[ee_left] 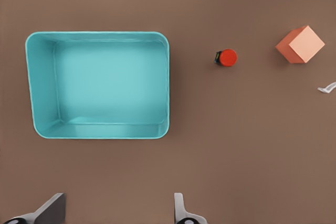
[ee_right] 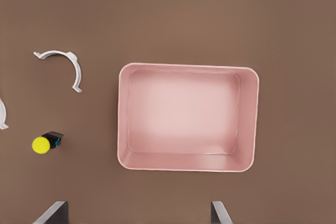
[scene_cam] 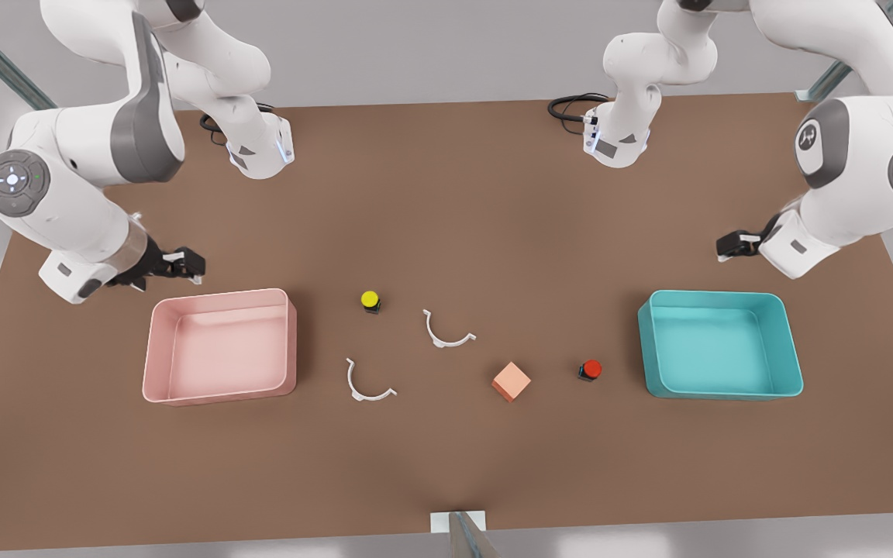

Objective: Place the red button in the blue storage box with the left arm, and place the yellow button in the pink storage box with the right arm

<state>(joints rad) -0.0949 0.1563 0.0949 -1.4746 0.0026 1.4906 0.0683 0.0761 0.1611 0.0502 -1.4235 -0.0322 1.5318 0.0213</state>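
The red button (scene_cam: 590, 370) (ee_left: 227, 57) stands on the brown table between an orange cube and the blue storage box (scene_cam: 645, 349) (ee_left: 168, 87), which holds nothing. The yellow button (scene_cam: 370, 301) (ee_right: 42, 144) sits to the front view's right of the pink storage box (scene_cam: 150, 349) (ee_right: 122, 124), also with nothing inside. My left gripper (scene_cam: 725, 246) (ee_left: 116, 208) hovers open behind the blue box, on the front view's right. Behind the pink box, on the front view's left, my right gripper (scene_cam: 187, 266) (ee_right: 137, 209) hovers open. Neither holds anything.
An orange cube (scene_cam: 512, 380) (ee_left: 301, 45) lies just to the front view's left of the red button. One white curved clip lies between the yellow button and the cube, another to the front view's left of the cube. Both arm bases stand at the table's far edge.
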